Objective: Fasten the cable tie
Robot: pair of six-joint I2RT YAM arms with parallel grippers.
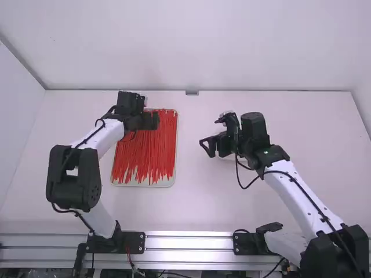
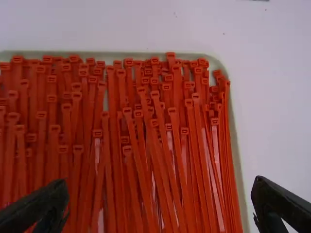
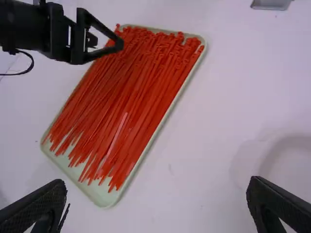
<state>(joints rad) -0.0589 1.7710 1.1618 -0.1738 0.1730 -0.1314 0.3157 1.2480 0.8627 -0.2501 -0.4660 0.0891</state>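
My left gripper [image 1: 151, 120] hung with fingers spread wide over the head end of the orange cable ties [image 2: 146, 145], which lay packed in the pale tray [image 2: 233, 145]. My right gripper [image 1: 210, 146], also spread and empty, hovered over the table beside the tray. I judged it best to descend at the pile's edge, so the fingers would close on one tie only.

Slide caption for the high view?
Left pincer open over pale rectangular tray of orange plastic cable ties; right pincer open above white table.
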